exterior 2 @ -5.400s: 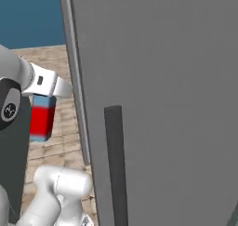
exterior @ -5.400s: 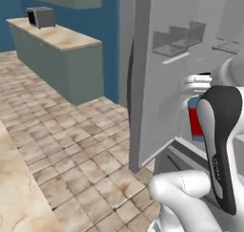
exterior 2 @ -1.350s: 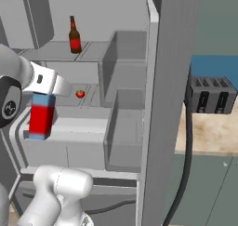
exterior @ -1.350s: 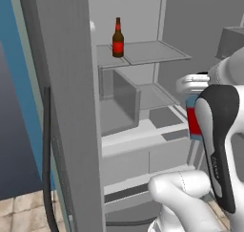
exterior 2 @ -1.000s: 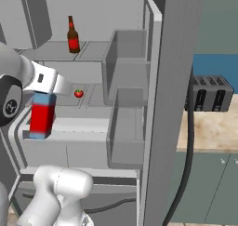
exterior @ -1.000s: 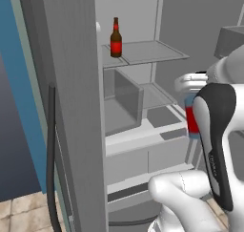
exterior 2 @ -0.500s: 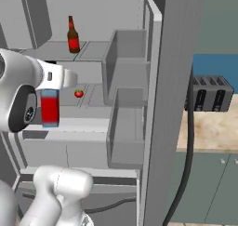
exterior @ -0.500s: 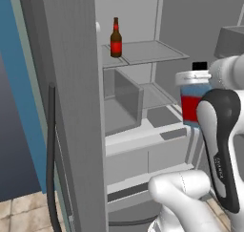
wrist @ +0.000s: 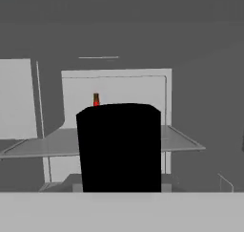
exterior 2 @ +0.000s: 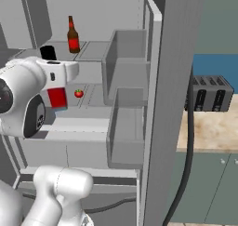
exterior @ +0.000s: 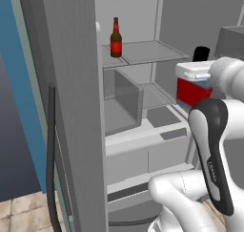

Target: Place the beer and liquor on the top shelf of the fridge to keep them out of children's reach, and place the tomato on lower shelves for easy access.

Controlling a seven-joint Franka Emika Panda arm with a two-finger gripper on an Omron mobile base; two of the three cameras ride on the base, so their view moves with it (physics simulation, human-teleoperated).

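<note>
The fridge (exterior: 71,107) stands open. The beer (exterior: 116,37) (exterior 2: 72,36) stands upright at the left back of the top shelf (exterior: 143,52) (wrist: 181,138). My gripper (exterior: 193,71) (exterior 2: 58,75) is shut on the liquor (exterior: 190,91) (exterior 2: 57,98), held upright in front of the fridge interior, its black cap (exterior: 201,53) (wrist: 119,147) about level with the top shelf. In the hand view the beer (wrist: 96,100) peeks just over the cap. The tomato (exterior 2: 79,93) lies on a lower shelf (exterior 2: 93,96), behind the held bottle.
Clear bins (exterior: 128,100) (exterior 2: 125,64) are fixed to the inner sides of the doors. The open doors (exterior 2: 172,81) flank the interior on both sides. A dark toaster (exterior 2: 209,94) sits on the counter (exterior 2: 209,127) to the right of the fridge.
The gripper has lifted the liquor from lower-shelf height up toward the top shelf. The beer and the tomato have stayed put.
</note>
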